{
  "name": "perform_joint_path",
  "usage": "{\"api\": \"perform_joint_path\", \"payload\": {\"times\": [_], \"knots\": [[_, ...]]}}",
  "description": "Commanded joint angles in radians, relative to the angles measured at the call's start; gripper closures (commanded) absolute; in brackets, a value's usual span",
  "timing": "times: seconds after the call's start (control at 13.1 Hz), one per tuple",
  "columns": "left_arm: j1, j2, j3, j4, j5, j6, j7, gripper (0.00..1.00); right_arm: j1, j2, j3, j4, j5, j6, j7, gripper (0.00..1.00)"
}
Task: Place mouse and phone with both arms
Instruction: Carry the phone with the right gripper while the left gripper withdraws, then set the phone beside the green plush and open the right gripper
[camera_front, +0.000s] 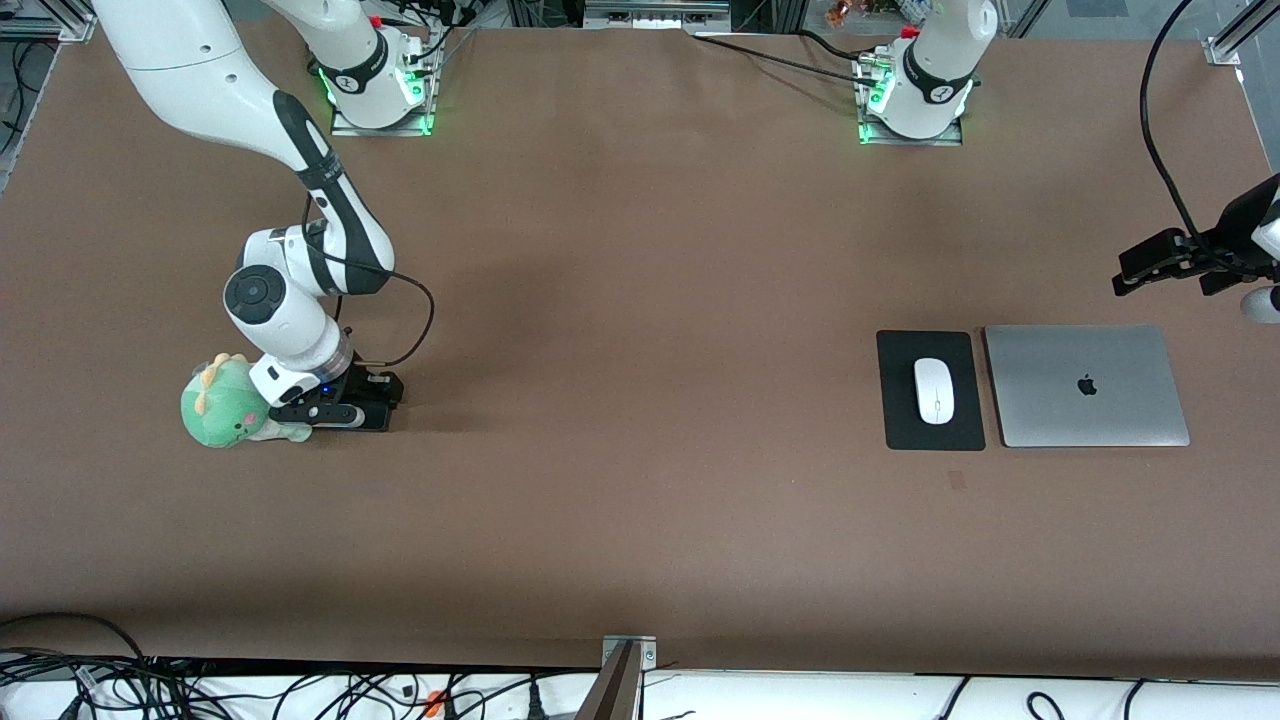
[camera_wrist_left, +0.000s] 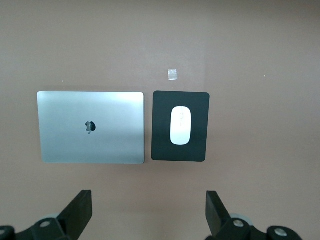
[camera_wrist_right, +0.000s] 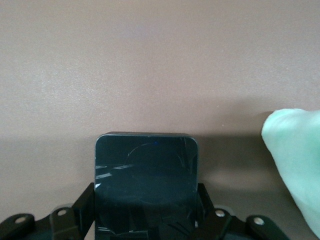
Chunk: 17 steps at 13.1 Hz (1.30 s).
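I see the right gripper (camera_wrist_right: 146, 220) low at the desk (camera_front: 640, 300) beside a green plush toy (camera_front: 222, 405), jaws clamped on the phone (camera_wrist_right: 146, 182); the left gripper (camera_wrist_left: 149, 212) hangs over bare desk, jaws wide and empty; the mouse (camera_front: 934, 390) lies on its black pad (camera_front: 900, 400) beside a closed laptop (camera_front: 1086, 386).

Both arms are glossy white with black bands at the joints, and green lights glow at their bases. A thin black cable loops beside the right arm (camera_front: 300, 290). The right end effector (camera_front: 340, 412) and left end effector (camera_front: 1165, 265) are black, with silver screws on their finger mounts.
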Motion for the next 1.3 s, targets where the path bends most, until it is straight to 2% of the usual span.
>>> {"api": "perform_joint_path", "payload": {"times": [0.0,0.08,0.46,0.61,0.77,0.92,1.07,1.23], "knots": [[-0.138,-0.011,0.134,-0.010,-0.010,-0.009,0.014,0.00,-0.022,-0.014,0.009,-0.012,0.016,0.018,-0.043,0.00],[-0.155,-0.011,0.153,-0.007,-0.010,-0.017,0.014,0.00,-0.022,-0.015,0.009,-0.011,0.016,0.016,-0.043,0.00],[-0.154,-0.010,0.153,-0.004,-0.020,-0.011,0.014,0.00,-0.022,-0.027,0.012,0.026,0.016,-0.022,-0.044,0.00],[-0.154,-0.005,0.153,-0.001,-0.020,-0.008,0.014,0.00,-0.022,-0.038,0.013,0.075,0.027,-0.104,-0.044,0.00],[-0.154,-0.002,0.155,0.004,-0.020,-0.008,0.014,0.00,-0.022,-0.069,0.016,0.116,0.079,-0.199,-0.046,0.00],[-0.152,0.025,0.163,0.010,-0.020,-0.008,-0.009,0.00,-0.022,-0.118,0.017,0.170,0.094,-0.333,-0.053,0.00],[-0.141,0.026,0.166,0.010,-0.022,-0.008,-0.100,0.00,-0.022,-0.168,0.010,0.205,0.154,-0.434,-0.111,0.00],[-0.143,0.033,0.164,0.014,-0.022,-0.008,-0.118,0.00,-0.022,-0.223,-0.016,0.230,0.163,-0.526,-0.206,0.00]]}}
